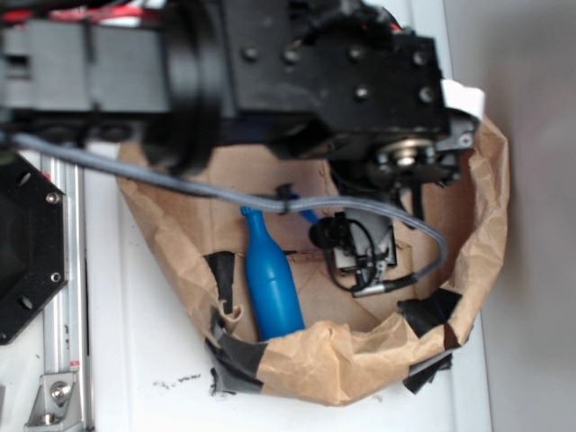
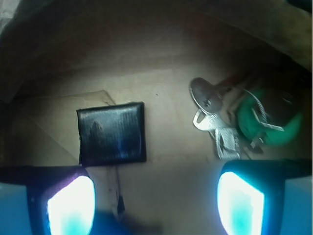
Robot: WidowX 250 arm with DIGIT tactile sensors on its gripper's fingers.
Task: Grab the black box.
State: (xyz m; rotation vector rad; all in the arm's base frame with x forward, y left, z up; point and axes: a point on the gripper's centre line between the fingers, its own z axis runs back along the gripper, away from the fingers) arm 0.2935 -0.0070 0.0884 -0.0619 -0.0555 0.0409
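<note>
In the wrist view the black box (image 2: 111, 133), small, flat, square and glossy, lies on brown paper up and left of centre. My gripper (image 2: 155, 191) is open, and its two glowing blue pads (image 2: 71, 203) stand wide apart at the bottom edge. The left finger sits just below the box's lower left corner and touches nothing. Nothing lies between the fingers but paper, a thin dark line and a dark blue shape. In the exterior view the black arm (image 1: 297, 63) and grey cable cover the gripper, and I cannot pick out the box there.
A round green thing with metal fittings lies right of the box. A blue bottle (image 1: 270, 279) lies inside the crumpled brown paper bag wall (image 1: 342, 355), which is patched with black tape (image 1: 430, 310). A black hexagonal plate (image 1: 27, 243) sits at the left.
</note>
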